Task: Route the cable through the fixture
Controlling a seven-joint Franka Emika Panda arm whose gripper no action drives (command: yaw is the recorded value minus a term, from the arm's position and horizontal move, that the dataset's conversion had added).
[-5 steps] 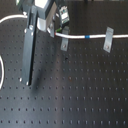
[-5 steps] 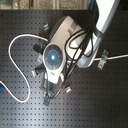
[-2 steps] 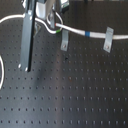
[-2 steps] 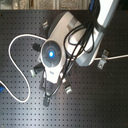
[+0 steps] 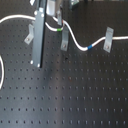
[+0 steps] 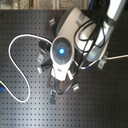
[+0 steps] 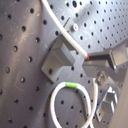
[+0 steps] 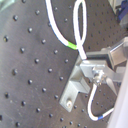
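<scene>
Spanning everything: black perforated worktop (image 5: 75, 95). Arm (image 5: 39, 35) standing over the clips. White cable (image 5: 75, 41) running across the worktop, green band (image 5: 60, 29) beside the middle clip (image 5: 65, 42), blue band (image 5: 89, 46) near the outer clip (image 5: 108, 39). Claw (image 7: 102, 59): its fingers pinching the cable.

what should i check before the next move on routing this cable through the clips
1. Cable lies free on the board: no, the gripper holds it; no snag shows in the first exterior view.
2. Green band position: ok, beside the middle clip.
3. Blue band position: ok, between the middle clip and the first exterior view's right clip.
4. Cable seated in the middle clip: cannot tell.
5. Gripper jaws holding the cable: ok; the cord meets the tip in the first wrist view.
6. Slack loop: ok, no kink shows.
</scene>
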